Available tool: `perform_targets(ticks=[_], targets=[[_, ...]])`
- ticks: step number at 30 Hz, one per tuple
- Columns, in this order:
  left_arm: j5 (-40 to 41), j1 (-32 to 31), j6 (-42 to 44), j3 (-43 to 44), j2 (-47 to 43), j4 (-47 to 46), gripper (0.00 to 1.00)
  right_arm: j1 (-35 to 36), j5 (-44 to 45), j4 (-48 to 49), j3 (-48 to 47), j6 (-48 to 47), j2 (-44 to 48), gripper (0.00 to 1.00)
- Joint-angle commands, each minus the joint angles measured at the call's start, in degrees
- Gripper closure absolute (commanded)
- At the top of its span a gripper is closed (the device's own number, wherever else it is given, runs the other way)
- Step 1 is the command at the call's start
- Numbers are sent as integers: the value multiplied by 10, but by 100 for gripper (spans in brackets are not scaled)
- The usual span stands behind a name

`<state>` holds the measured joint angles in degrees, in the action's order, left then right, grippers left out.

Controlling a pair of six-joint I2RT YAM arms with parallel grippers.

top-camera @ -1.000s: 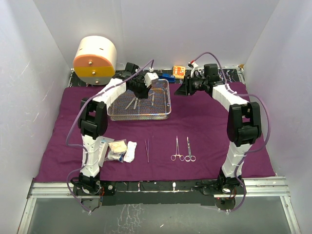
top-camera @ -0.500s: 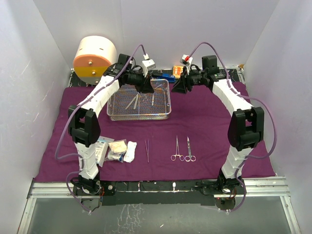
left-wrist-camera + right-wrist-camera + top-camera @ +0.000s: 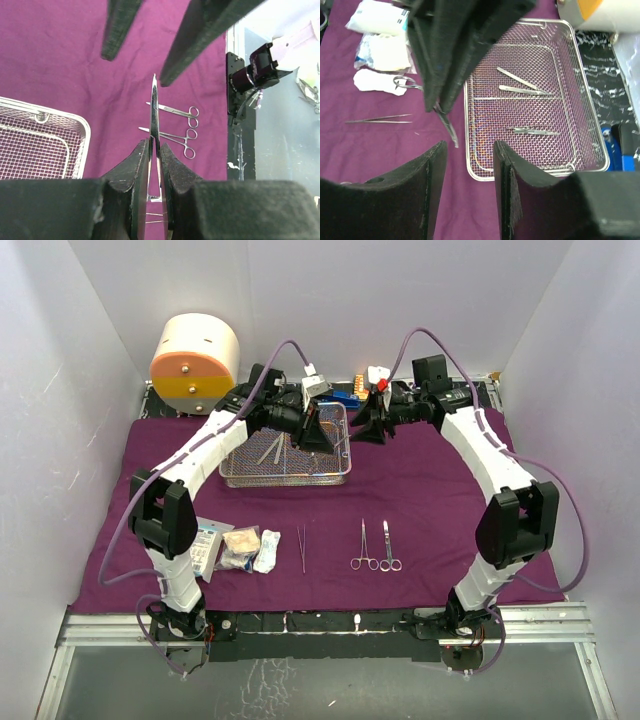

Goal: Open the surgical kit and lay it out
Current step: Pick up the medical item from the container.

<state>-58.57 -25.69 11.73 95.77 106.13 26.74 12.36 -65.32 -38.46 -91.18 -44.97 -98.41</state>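
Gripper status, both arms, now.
Left gripper: shut on a thin steel instrument.
Right gripper: open, holding nothing.

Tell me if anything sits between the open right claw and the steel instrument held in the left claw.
Nothing visible does. The thin silver steel instrument, clamped in the left claw, points through open air toward the right claw, whose jaws are spread.
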Motion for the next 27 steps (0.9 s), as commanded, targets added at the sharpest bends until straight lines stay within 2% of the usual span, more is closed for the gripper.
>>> perform_targets(ticks=[1,4,9,27], targets=[[-64,-1,-24,-10,-43,-15,100,14,-27,-79,0,-119,43,60],[-84,-1,-39,-13,-40,-26,100,20,-22,-123,3,-166,52,61],[-98,-3,-54,-15,-35,-38,100,23,-21,-139,14,-188,60,65],[-107,-17,-44,-28,-22,-28,100,28,-25,-153,-5,-205,48,65]])
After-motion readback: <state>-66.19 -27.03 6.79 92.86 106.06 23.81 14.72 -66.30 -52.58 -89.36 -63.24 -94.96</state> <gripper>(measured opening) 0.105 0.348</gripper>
